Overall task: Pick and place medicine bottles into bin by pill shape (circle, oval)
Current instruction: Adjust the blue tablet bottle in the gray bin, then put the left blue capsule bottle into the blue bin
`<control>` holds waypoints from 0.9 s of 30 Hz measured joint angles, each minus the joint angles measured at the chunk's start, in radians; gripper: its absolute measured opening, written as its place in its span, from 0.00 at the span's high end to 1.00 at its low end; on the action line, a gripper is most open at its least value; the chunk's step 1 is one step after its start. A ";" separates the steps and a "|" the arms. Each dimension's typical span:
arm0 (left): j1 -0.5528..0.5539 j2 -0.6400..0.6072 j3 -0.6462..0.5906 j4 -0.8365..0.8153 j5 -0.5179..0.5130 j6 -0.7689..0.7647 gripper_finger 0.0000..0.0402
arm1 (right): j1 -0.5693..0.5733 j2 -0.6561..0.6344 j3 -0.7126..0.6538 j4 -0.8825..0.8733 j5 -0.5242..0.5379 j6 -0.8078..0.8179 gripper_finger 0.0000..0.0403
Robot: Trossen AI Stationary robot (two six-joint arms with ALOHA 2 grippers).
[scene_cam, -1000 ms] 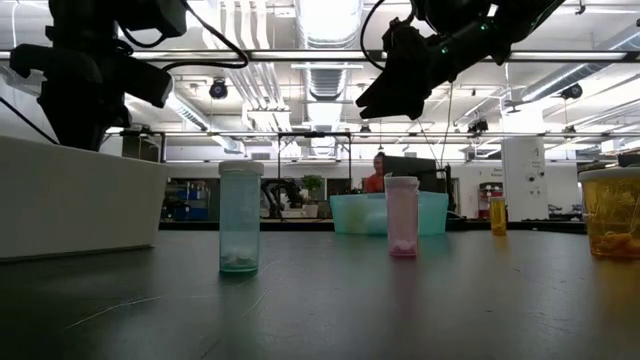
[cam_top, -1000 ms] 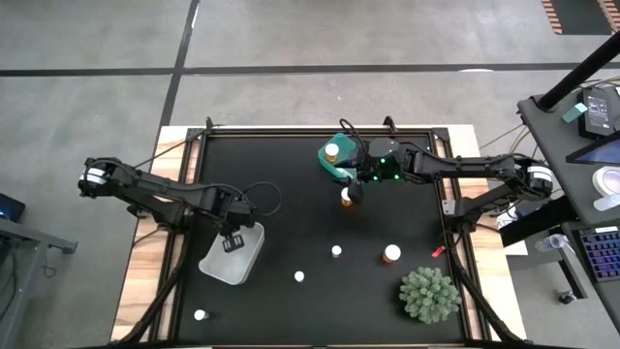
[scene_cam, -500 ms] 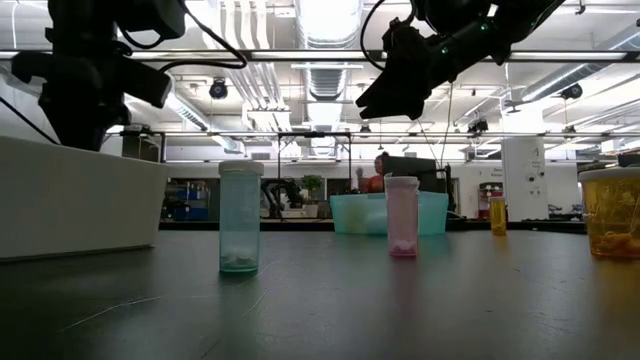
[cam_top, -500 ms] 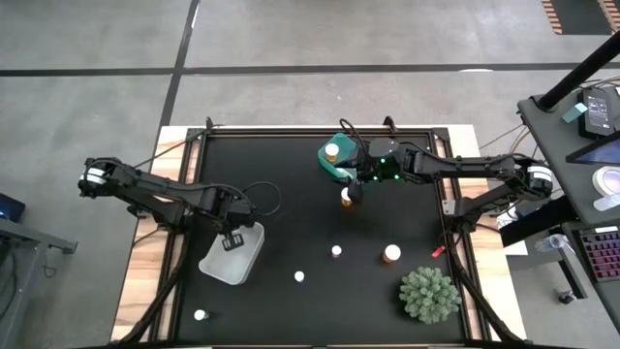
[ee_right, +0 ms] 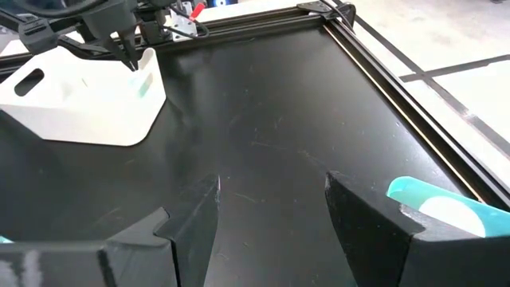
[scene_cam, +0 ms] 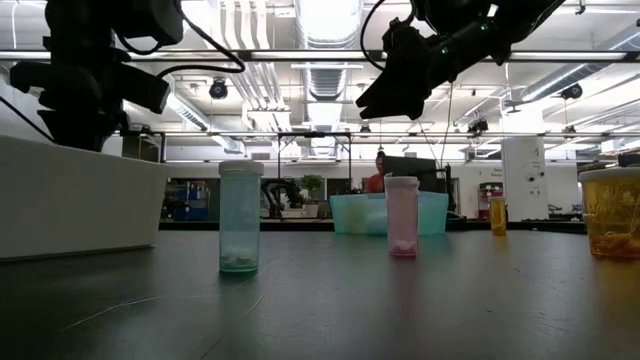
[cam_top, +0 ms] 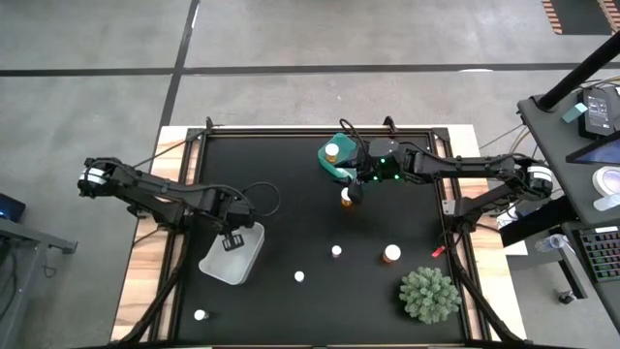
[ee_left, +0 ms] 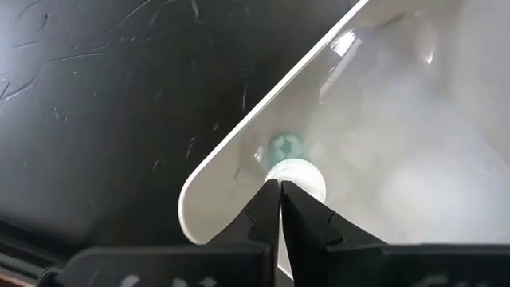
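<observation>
The medicine bottles stand in several places around the white bin [cam_top: 233,254]. One with a teal body [ee_left: 288,149] lies inside the white bin, at its wall, just under my left gripper [ee_left: 280,191], whose fingers are pressed together with nothing between them. Three white-capped bottles [cam_top: 299,276] stand on the black table [cam_top: 291,174] to the right of the white bin, and one small white bottle [cam_top: 201,314] stands below it. An amber bottle [cam_top: 346,196] stands far right of the white bin, directly beneath my right gripper [cam_top: 355,188]. Its jaws are half apart and hold nothing; in the wrist view I see only table between the fingers [ee_right: 370,215]. Next to it is the teal bin [cam_top: 332,158] with one orange bottle [cam_top: 332,151] inside.
</observation>
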 joint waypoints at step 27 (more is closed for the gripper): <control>0.000 -0.010 0.065 0.007 -0.002 -0.017 1.00 | 0.000 0.000 -0.001 0.000 0.000 -0.007 0.46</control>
